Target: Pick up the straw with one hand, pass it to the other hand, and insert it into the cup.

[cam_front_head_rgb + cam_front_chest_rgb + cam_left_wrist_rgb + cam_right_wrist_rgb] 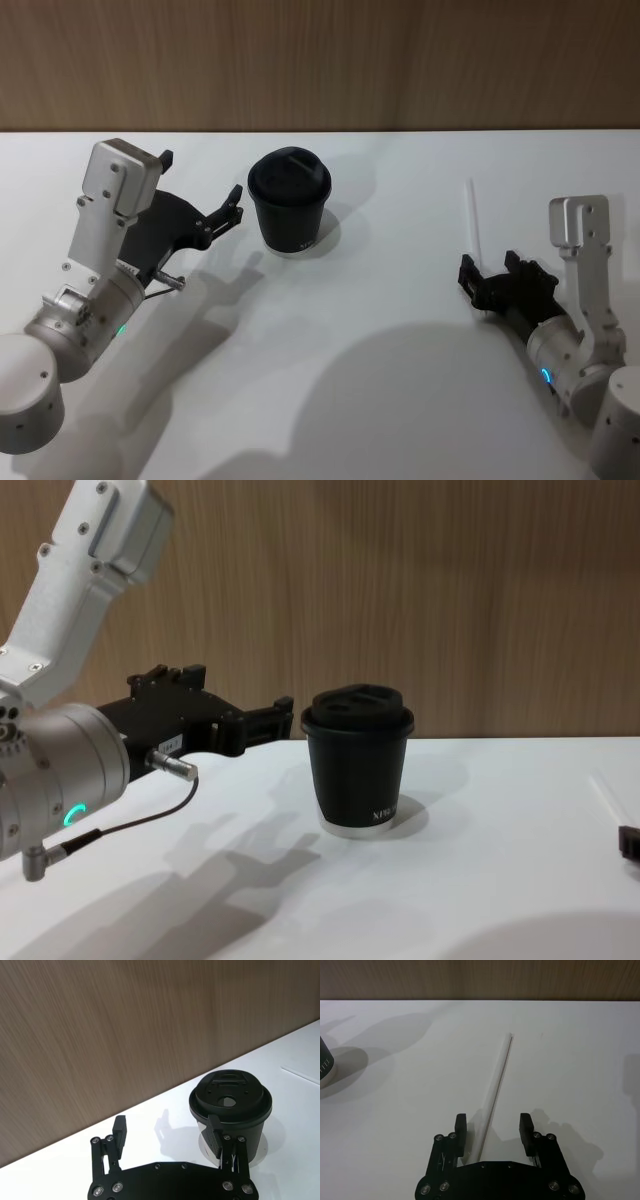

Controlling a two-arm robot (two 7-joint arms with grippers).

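The near end of the straw [500,1085] is lying hidden under the body of the right gripper [492,1127] in its wrist view, whose edge is cropping the cup [324,1061]. The chest view's 4 o'clock edge is cutting off that gripper.

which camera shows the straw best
The right wrist view: the straw lies in nearly full length, its near end between the fingers of the open right pincer. The head view shows it as a white line ahead of that pincer; the chest view catches a short piece at its edge; the left wrist view, a faint line.
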